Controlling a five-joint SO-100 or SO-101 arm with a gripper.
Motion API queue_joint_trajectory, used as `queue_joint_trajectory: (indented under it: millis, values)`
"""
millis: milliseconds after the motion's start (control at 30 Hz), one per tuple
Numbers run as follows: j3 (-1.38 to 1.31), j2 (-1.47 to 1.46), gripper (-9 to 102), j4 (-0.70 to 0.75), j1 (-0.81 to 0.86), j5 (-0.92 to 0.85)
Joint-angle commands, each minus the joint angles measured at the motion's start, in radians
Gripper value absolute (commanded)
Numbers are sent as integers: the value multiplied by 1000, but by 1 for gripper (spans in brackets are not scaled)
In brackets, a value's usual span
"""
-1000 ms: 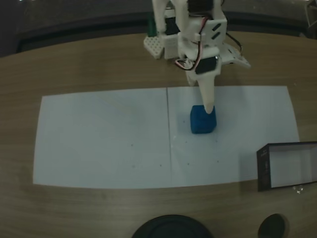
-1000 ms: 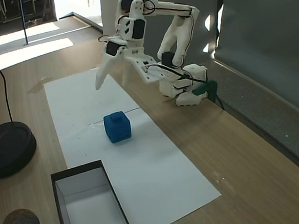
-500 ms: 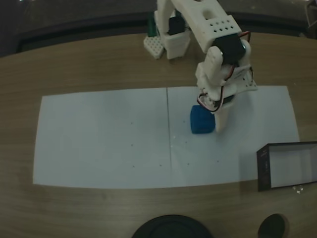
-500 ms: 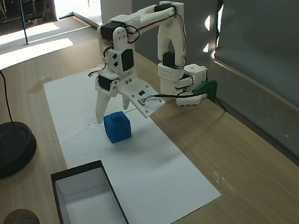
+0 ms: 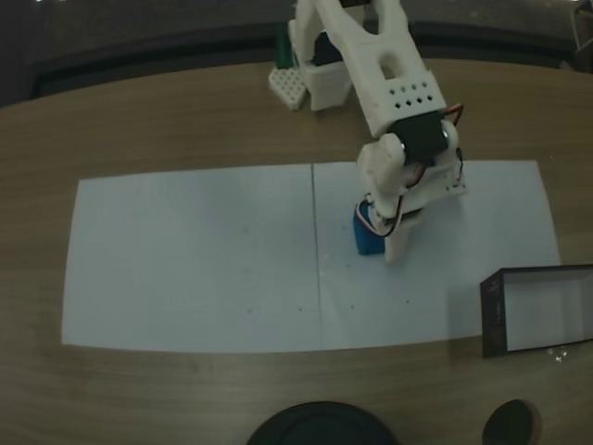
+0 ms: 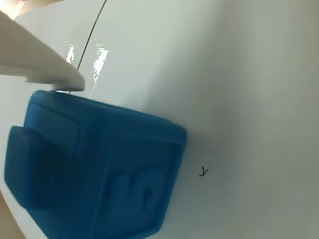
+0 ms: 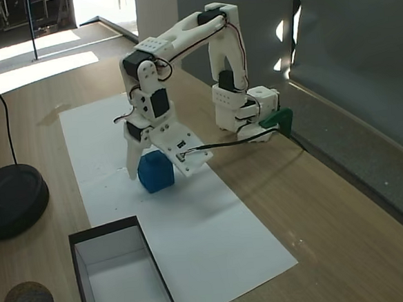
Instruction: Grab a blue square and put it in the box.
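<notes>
The claw (image 7: 146, 170) hangs spread wide over the blue square (image 7: 155, 173), one white finger (image 6: 42, 67) touching the cube's top edge in the wrist view, nothing gripped. The cube sits on white paper (image 5: 185, 260). The box (image 7: 121, 281), well apart, holds nothing on its pale floor.

I see the blue square (image 7: 155, 174) resting flat on the white paper sheet (image 7: 192, 221), near the sheet's middle crease and well apart from the box (image 7: 97, 236). My wrist view shows the blue square (image 6: 99, 169) as a solid bright-blue cube with rounded edges and a raised numeral on one face. The box (image 5: 491, 320), a shallow tray with thin black walls and a pale floor, sits at the sheet's end, partly overlapping its corner.
</notes>
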Motion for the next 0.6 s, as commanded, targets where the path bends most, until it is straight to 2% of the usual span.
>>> queue_joint_trajectory:
  millis: [0, 167, 300, 333, 433, 567]
  values:
    - [-37, -14, 35, -20, -2, 21]
    - [-31, -49, 31, -61, -2, 20]
    - [-41, -44, 2, -63, -3, 20]
    - [-41, -40, -1, -69, -5, 18]
    - [-49, -14, 2, -75, -20, 17]
    - [-201, 89, 1, -34, -60, -49]
